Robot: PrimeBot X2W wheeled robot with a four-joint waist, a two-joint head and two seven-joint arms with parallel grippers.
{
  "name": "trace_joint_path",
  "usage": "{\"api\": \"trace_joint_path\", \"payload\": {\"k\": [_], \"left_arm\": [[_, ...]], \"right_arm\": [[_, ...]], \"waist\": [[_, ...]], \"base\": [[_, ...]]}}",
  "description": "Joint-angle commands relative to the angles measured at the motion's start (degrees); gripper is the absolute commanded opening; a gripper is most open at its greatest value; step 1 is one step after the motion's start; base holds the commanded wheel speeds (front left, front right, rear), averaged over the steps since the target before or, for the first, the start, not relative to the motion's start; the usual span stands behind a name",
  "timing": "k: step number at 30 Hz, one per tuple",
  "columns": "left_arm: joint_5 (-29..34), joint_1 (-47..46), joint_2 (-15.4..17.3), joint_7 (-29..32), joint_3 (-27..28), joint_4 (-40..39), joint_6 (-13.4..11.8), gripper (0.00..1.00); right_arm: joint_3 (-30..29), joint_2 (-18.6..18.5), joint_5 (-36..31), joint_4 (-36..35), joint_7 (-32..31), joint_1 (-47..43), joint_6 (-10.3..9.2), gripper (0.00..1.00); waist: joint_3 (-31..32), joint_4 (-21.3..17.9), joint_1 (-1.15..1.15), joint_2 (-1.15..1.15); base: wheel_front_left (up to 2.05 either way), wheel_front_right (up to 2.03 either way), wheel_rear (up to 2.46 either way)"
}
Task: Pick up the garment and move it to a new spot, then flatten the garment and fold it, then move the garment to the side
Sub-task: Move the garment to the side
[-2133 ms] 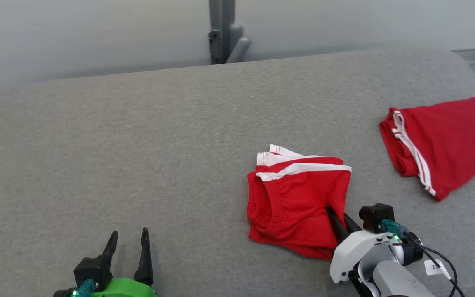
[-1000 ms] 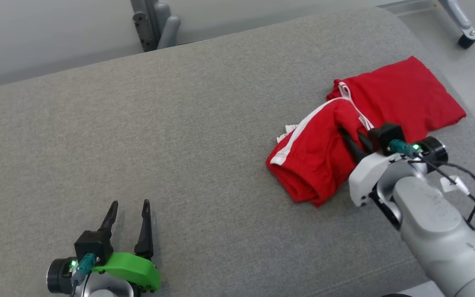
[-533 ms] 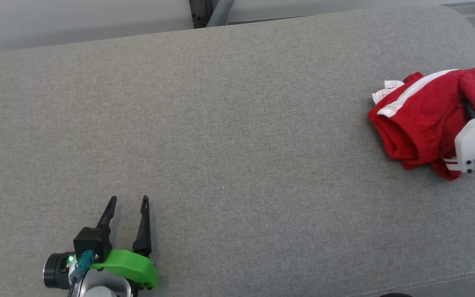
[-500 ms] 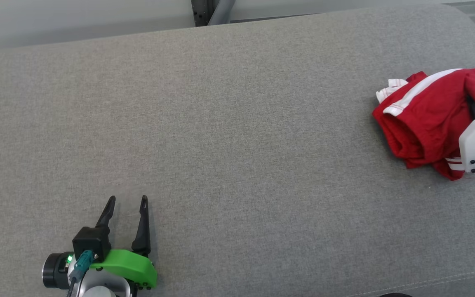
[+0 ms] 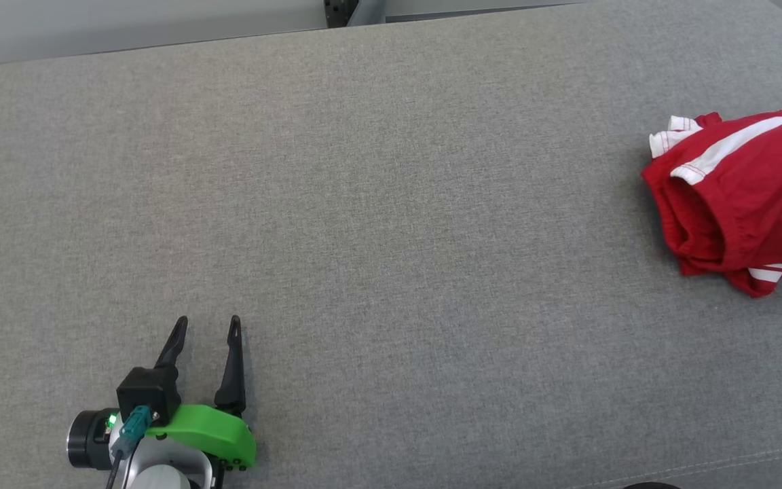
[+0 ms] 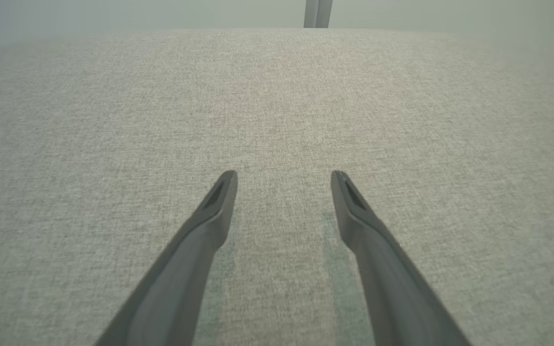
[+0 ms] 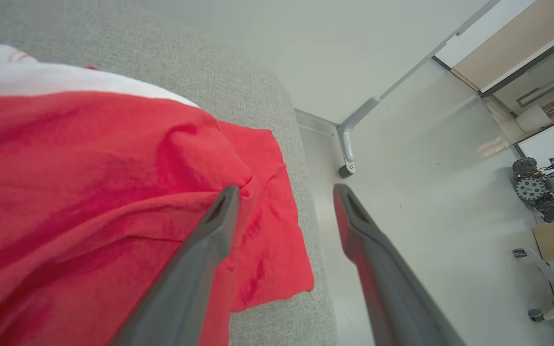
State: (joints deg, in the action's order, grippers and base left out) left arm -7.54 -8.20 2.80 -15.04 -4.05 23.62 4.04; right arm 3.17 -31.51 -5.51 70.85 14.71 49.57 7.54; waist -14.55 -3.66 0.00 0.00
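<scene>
Head view: I count 2 stacked red garments (image 5: 737, 197) at 3 o'clock on grey cushion (image 5: 391, 204); left gripper (image 5: 206, 326) at 7 o'clock, spread, empty. Right wrist view: right gripper (image 7: 284, 192) spread wide, gripping nothing, over garment.

The left gripper (image 5: 207, 320) had two tapered black fingers (image 5: 231, 370), a green housing (image 5: 209, 435), and a teal connector (image 5: 132, 429) at its 9 o'clock.

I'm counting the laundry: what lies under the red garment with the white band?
A corner of a second red layer with white stripes peeks out beneath the garment, on the grey cushion. The rest is covered, so its shape and fold cannot be judged.
</scene>
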Motion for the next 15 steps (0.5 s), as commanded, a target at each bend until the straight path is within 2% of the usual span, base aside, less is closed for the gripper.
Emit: {"api": "trace_joint_path", "payload": {"k": [1, 7, 11, 15], "left_arm": [[-0.43, -0.7, 0.23, -0.16, 0.0, 0.03, -0.18, 1.0], [-1.16, 0.5, 0.23, -0.15, 0.34, -0.04, -0.82, 1.0], [-1.55, 1.44, 0.23, -0.16, 0.55, 0.1, -1.11, 1.0], [-2.03, 2.19, 0.23, -0.15, 0.56, 0.11, -1.51, 1.0]], "right_arm": [[-1.05, 0.82, -1.17, -1.06, 0.34, -1.16, -0.12, 1.0], [-6.15, 7.93, -3.23, -11.34, 0.47, -5.91, -0.12, 1.0], [-5.7, 14.23, -3.87, -18.45, 0.45, -10.64, -0.11, 1.0], [-3.7, 19.22, -1.28, -24.39, 0.46, -15.4, -0.12, 1.0]], "waist": [[0.34, -0.2, 0.0, 0.0], [2.56, -0.59, 0.0, 0.0], [4.25, -0.75, 0.0, 0.0], [5.64, -0.64, 0.0, 0.0]], "base": [[0.0, 0.0, 0.0], [0.0, 0.0, 0.0], [0.0, 0.0, 0.0], [0.0, 0.0, 0.0]]}}
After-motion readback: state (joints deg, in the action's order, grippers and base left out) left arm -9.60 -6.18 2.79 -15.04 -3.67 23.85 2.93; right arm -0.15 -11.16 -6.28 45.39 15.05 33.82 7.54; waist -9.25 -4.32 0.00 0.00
